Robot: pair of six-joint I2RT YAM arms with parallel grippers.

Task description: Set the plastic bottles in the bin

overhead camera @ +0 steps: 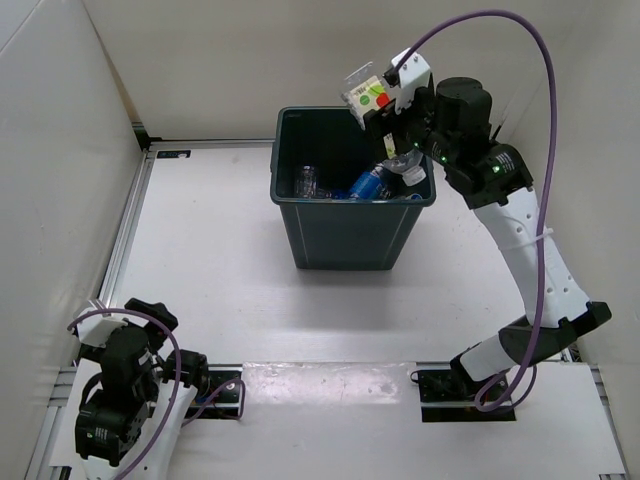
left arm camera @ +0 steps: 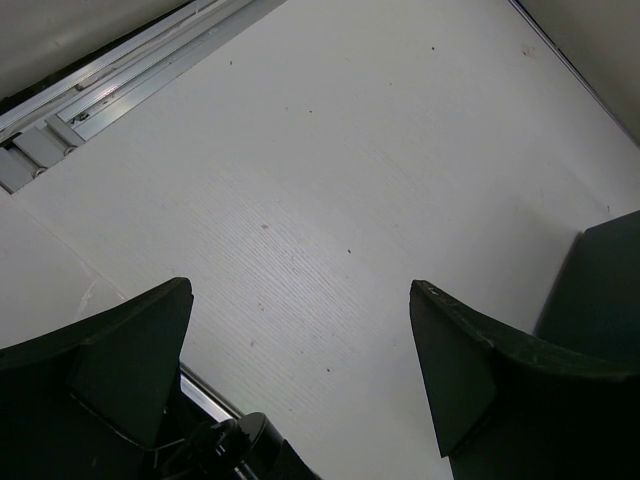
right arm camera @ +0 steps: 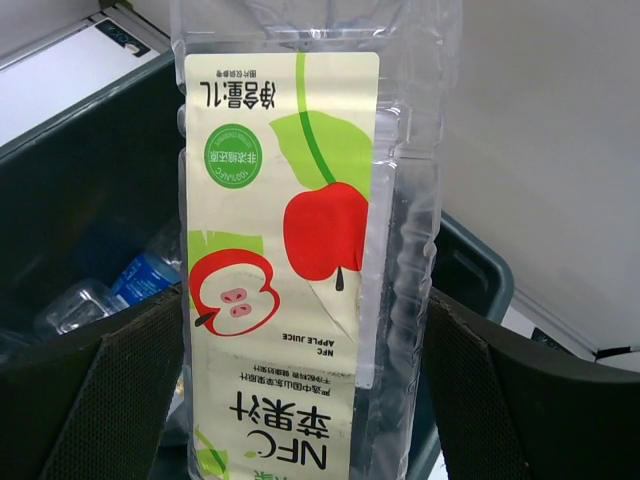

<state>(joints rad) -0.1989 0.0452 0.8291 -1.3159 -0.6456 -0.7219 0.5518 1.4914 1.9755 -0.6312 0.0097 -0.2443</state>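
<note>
The right hand (overhead camera: 384, 122) is clamped on a clear, flat-sided juice bottle (right arm camera: 300, 250), whose glossy cream label shows red apples and green leaves, pinched between dark, mesh-textured fingers (right arm camera: 110, 400). Just below that hand stands the bin (overhead camera: 350, 235), square, smooth and dark teal with a rolled rim, and crinkled clear bottles (overhead camera: 368, 185) lie inside it. The left hand (left arm camera: 300, 290) has its blunt black fingers spread wide around nothing, with the matte white table (left arm camera: 330, 150) beneath.
</note>
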